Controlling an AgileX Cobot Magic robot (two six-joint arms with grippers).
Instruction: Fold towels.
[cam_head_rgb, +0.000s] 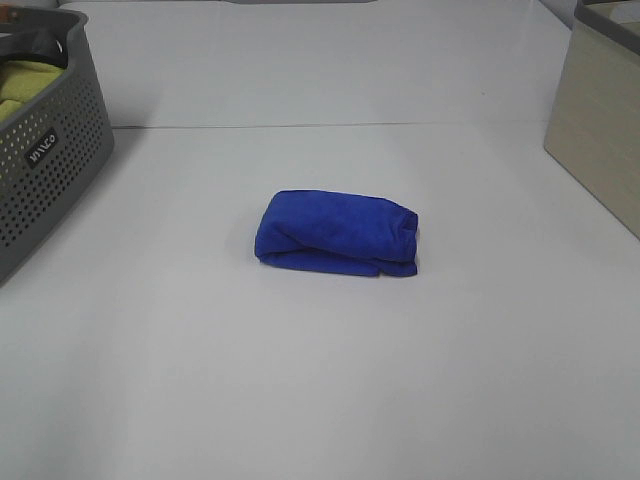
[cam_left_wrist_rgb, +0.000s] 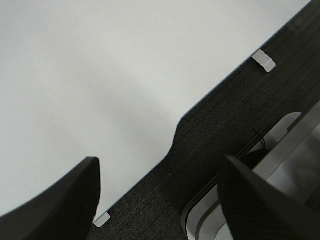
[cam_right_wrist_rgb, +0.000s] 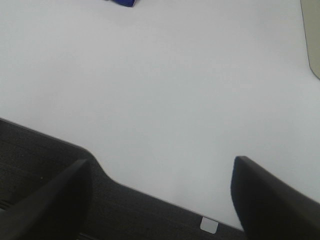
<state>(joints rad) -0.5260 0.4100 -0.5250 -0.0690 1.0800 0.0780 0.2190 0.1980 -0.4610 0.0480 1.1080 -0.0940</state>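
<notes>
Lying at table centre: royal-blue towel (cam_head_rgb: 338, 233), folded into a compact bundle on the white table (cam_head_rgb: 320, 400).
Left gripper (cam_left_wrist_rgb: 160, 200): jaws spread wide, holding nothing, hanging over the table's near edge and dark floor.
Right gripper (cam_right_wrist_rgb: 160, 200): jaws wide apart, empty, over the table edge; a blue corner of the towel shows far off.
Grey perforated basket (cam_head_rgb: 50, 170): at ten o'clock, holding a yellow-green cloth (cam_head_rgb: 22, 85).
Beige bin (cam_head_rgb: 600, 130): at two o'clock, possibly fabric-sided.

Gray basket (cam_head_rgb: 40, 170) label, approx. "MYNGO".
</notes>
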